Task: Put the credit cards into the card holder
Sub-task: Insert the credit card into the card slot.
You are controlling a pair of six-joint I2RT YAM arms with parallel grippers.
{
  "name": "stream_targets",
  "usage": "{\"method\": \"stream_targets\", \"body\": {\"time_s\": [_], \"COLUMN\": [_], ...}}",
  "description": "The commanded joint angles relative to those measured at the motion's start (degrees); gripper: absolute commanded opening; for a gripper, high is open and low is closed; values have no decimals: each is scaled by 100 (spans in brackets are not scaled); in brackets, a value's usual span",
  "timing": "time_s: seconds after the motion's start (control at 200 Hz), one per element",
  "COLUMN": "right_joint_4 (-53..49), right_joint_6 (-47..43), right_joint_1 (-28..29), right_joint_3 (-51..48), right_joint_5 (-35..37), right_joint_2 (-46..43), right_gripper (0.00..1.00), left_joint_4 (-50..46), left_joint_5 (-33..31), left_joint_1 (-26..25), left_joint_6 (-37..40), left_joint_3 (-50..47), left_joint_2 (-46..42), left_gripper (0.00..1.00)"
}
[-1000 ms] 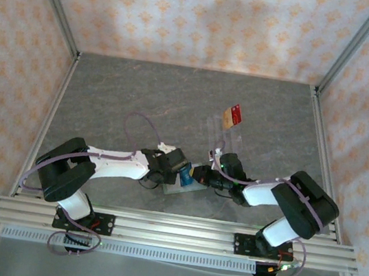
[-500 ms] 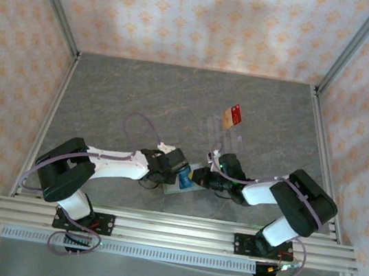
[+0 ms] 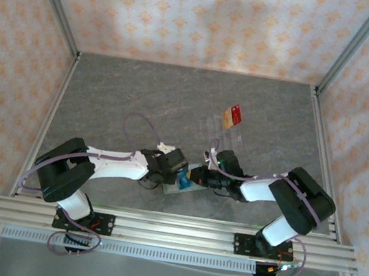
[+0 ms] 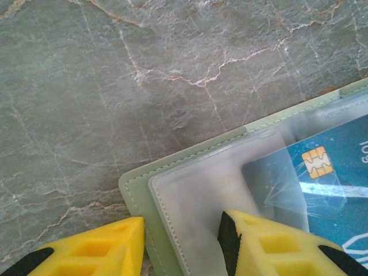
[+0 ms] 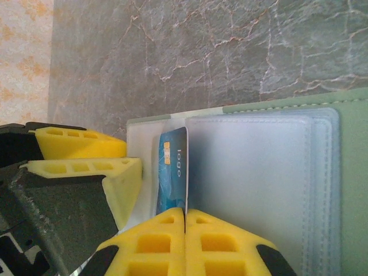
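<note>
Your right gripper (image 5: 185, 221) is clamped on the blue credit card (image 5: 172, 172), partly inside a card holder (image 5: 351, 172) pocket. The card looks thin, stiff and slick, so pinch its outer edge. The left gripper (image 4: 181, 227) stands parted astride the card holder's corner.

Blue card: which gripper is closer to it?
Right. The right gripper is shut on the blue card's edge; the left gripper straddles the card holder's corner, just beside the card.

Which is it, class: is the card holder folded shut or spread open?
Spread open: the card holder lies flat with its pale inner pockets facing up, a blue card at one.
</note>
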Motion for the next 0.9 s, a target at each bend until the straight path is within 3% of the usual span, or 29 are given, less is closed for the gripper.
{"method": "stream_targets", "body": {"time_s": [0.0,0.375,0.896], "right_joint_4": [71,812,873], "right_joint_6": [-11,293,454], "right_joint_1": [43,82,401], "right_joint_3": [64,-53,-270], "right_joint_5": [141,389,966], "right_joint_2": [217,660,588], "right_gripper": [0,0,0], "left_joint_4": [-414,-386,-371], "left_joint_5": [8,17,8], "left_joint_1": [-9,-12,-26], "left_joint_6": [-40,-55,-83], "left_joint_3": [-325,-365,-418], "left_joint_2": [343,317,253], "left_gripper": [41,40,40]}}
